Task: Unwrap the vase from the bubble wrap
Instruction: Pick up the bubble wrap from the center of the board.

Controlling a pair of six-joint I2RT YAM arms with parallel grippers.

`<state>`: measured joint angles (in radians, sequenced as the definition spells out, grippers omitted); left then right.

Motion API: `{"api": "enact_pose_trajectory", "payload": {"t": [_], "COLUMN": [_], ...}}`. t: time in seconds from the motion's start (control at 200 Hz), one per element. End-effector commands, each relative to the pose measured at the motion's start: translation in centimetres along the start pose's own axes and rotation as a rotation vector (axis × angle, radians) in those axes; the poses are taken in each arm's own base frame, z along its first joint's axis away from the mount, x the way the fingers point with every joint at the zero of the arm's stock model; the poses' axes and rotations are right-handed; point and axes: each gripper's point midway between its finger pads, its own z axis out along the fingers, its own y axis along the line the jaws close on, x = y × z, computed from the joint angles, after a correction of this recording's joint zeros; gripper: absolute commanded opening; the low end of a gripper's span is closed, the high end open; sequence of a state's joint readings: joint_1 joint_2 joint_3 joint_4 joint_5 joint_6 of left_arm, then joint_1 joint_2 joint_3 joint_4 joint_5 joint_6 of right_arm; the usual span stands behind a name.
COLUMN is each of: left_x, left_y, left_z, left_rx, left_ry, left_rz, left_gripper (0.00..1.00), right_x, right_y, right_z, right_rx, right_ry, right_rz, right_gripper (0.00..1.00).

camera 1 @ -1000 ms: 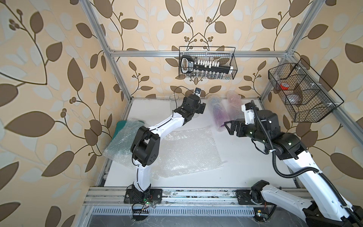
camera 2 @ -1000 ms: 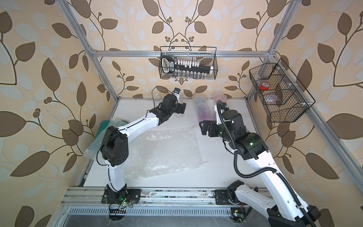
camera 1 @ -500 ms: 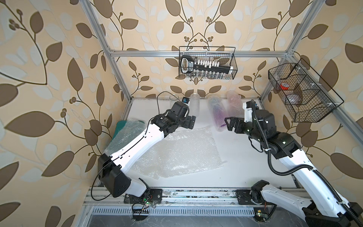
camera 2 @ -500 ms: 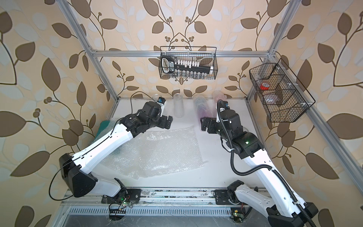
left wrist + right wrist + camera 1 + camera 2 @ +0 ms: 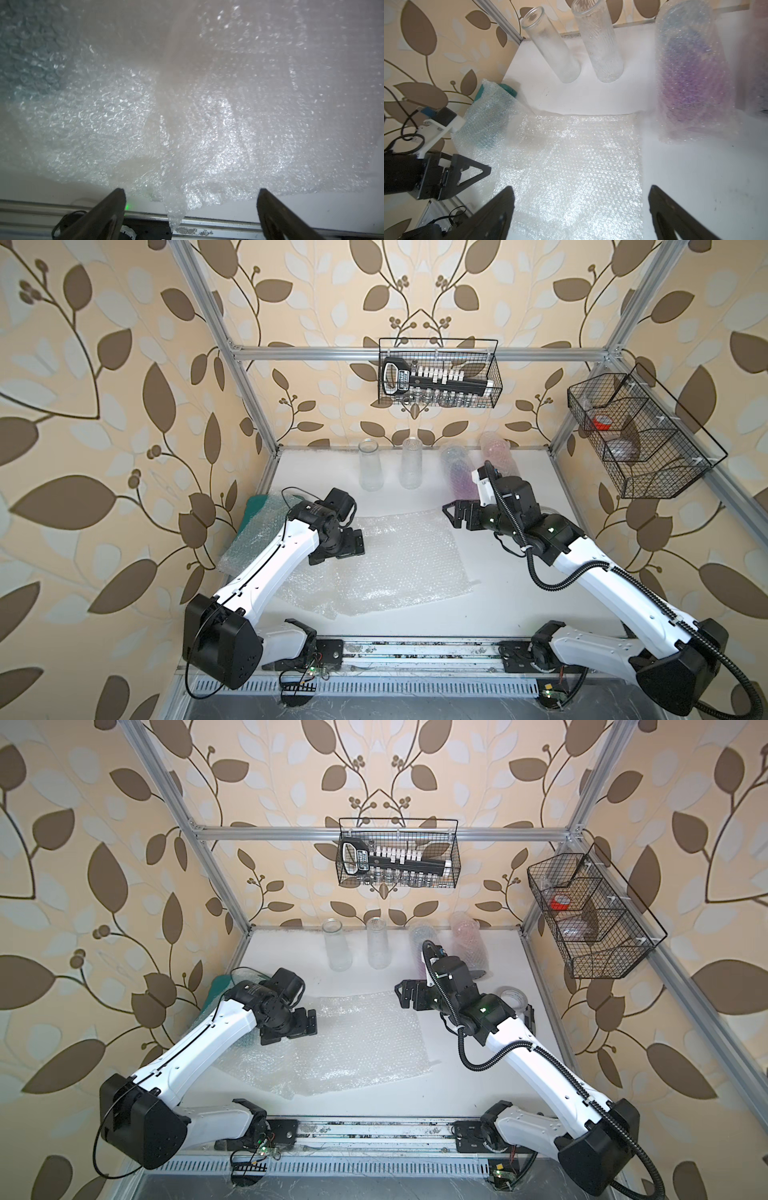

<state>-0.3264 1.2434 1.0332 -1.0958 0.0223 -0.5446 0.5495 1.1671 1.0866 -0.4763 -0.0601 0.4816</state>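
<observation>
The white counter (image 5: 498, 605) is the biggest thing I see. In the middle of it lies flat bubble wrap (image 5: 407, 560) with nothing inside. At the back stand two vases with wrap around them: a purple wrapped vase (image 5: 459, 479) and, just beside it, a pink wrapped vase (image 5: 496, 454). Two bare glass vases (image 5: 370, 466) stand near them.

My left fingers (image 5: 347, 547) hover wide open over the flat wrap and hold nothing. My right fingers (image 5: 457, 514) are wide open too. They are near the purple wrapped vase but not touching it.

I think the wrap is light, soft and a bit slippery. The vase inside is likely hard, and it could tip or break. I would pinch a loose edge of wrap near the top and steady the vase with the other fingers.
</observation>
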Motion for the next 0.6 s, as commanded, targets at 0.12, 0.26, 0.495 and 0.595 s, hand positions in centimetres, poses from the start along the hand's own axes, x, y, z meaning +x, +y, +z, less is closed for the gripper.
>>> {"api": "enact_pose_trajectory", "payload": {"t": [0.12, 0.26, 0.495, 0.595], "left_x": [-0.1, 0.2, -0.1, -0.3], "left_y": [0.0, 0.0, 1.2, 0.4], "left_z": [2.3, 4.8, 7.6, 8.5], "left_rx": [0.06, 0.059, -0.005, 0.029], "left_ry": [0.017, 0.039, 0.043, 0.054], "left_rz": [-0.048, -0.054, -0.095, -0.1], "left_gripper": [0.97, 0.91, 0.84, 0.81], "right_x": [-0.1, 0.4, 0.8, 0.8], "right_y": [2.2, 2.4, 2.1, 2.3], "right_z": [0.6, 0.3, 0.0, 0.3], "right_rx": [-0.093, -0.105, -0.101, -0.1], "right_ry": [0.055, 0.086, 0.088, 0.091], "right_rz": [-0.066, -0.07, -0.06, -0.05], "right_gripper": [0.99, 0.99, 0.99, 0.99]}}
